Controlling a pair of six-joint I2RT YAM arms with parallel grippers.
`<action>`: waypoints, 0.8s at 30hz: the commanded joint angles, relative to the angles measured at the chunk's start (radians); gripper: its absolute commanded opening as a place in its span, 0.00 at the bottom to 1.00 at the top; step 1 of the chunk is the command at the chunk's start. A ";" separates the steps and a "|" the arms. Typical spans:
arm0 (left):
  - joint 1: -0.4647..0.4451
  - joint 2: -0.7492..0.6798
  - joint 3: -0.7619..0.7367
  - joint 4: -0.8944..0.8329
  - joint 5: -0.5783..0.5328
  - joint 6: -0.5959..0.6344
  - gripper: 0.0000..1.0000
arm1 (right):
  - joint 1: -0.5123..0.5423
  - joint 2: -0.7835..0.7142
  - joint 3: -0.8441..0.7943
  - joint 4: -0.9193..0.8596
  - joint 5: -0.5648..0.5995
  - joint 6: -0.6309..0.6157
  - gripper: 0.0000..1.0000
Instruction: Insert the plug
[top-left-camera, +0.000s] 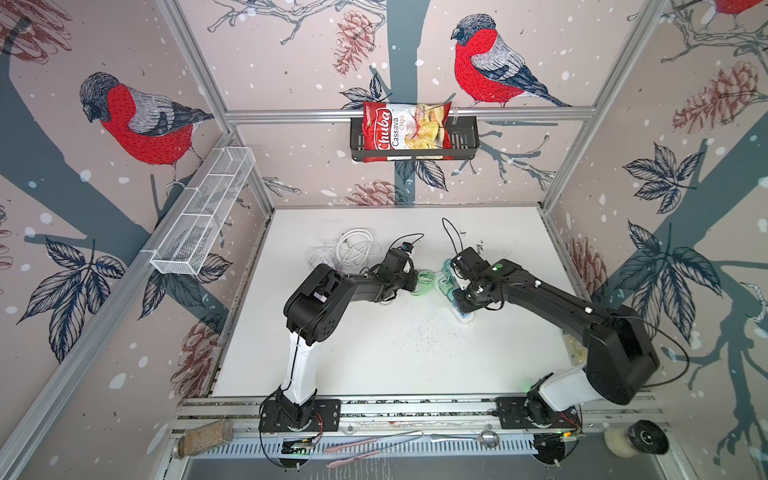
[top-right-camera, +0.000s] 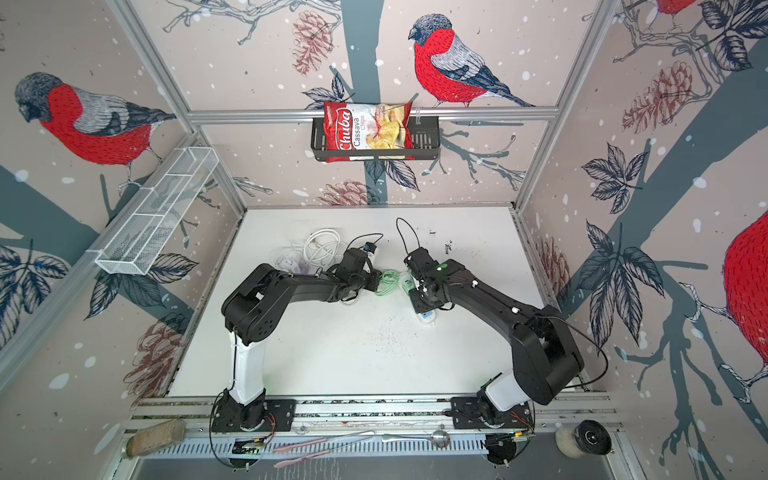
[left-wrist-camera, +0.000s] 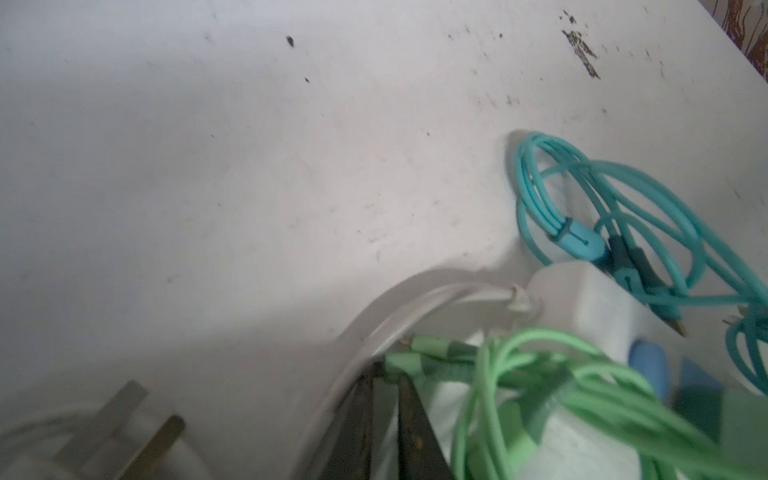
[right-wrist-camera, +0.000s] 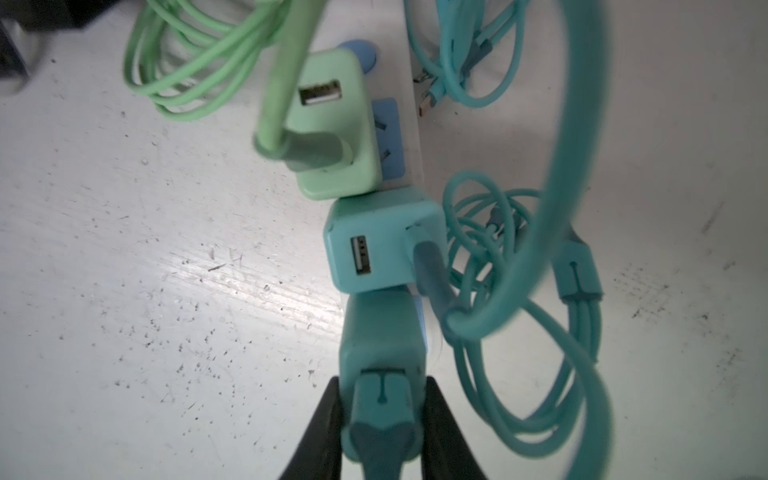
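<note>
In the right wrist view my right gripper (right-wrist-camera: 382, 386) is shut on a teal plug (right-wrist-camera: 380, 340), one black finger on each side of it. The plug stands on the white power strip (right-wrist-camera: 409, 104), right against a second teal charger (right-wrist-camera: 382, 241) seated in the strip. A light green charger (right-wrist-camera: 336, 124) sits in the blue socket beyond. Loose teal cable (right-wrist-camera: 582, 166) loops beside them. My left gripper (left-wrist-camera: 388, 370) is shut, its tips pinching the connector end of the green cable (left-wrist-camera: 540, 353) beside the strip (left-wrist-camera: 602, 307). In both top views the two grippers (top-left-camera: 415, 276) (top-right-camera: 409, 286) are apart mid-table.
A coil of white cable (top-left-camera: 353, 247) lies behind the left arm, and a white pronged mains plug (left-wrist-camera: 120, 436) lies near the left gripper. A chips bag (top-left-camera: 405, 126) sits in a black basket on the back wall. A wire basket (top-left-camera: 203, 212) hangs on the left wall.
</note>
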 joint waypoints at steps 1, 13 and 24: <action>0.040 0.041 0.031 -0.058 0.006 0.025 0.15 | -0.004 0.034 0.019 0.041 -0.019 -0.018 0.00; 0.124 0.127 0.240 -0.136 0.105 0.080 0.19 | -0.026 0.209 0.210 0.045 -0.032 -0.060 0.00; 0.122 -0.015 0.134 -0.094 0.163 0.052 0.22 | -0.047 0.158 0.206 -0.012 -0.073 -0.065 0.00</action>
